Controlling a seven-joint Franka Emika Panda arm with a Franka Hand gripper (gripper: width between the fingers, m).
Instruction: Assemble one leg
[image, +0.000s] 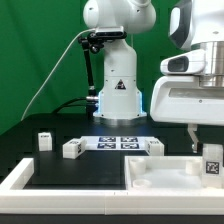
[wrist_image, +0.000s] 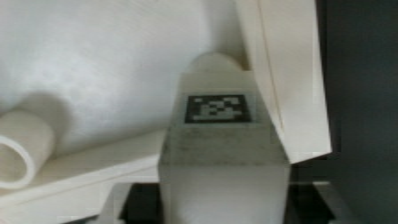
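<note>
My gripper (image: 207, 148) is shut on a leg (image: 212, 160), a white stubby post with a black-and-white tag. It holds the leg just above the right part of the large white panel (image: 165, 178). In the wrist view the leg (wrist_image: 221, 140) runs between my dark fingers (wrist_image: 146, 200), its rounded tip over the panel (wrist_image: 107, 70) near the raised rim (wrist_image: 285, 70). Three other legs lie on the table, at the left (image: 45, 141), left of centre (image: 72, 148) and right of centre (image: 155, 146).
The marker board (image: 120, 142) lies between the loose legs. The arm's base (image: 118, 95) stands behind it. A white raised border (image: 18, 178) runs along the front left. A white rounded part (wrist_image: 22, 150) rests on the panel beside the held leg.
</note>
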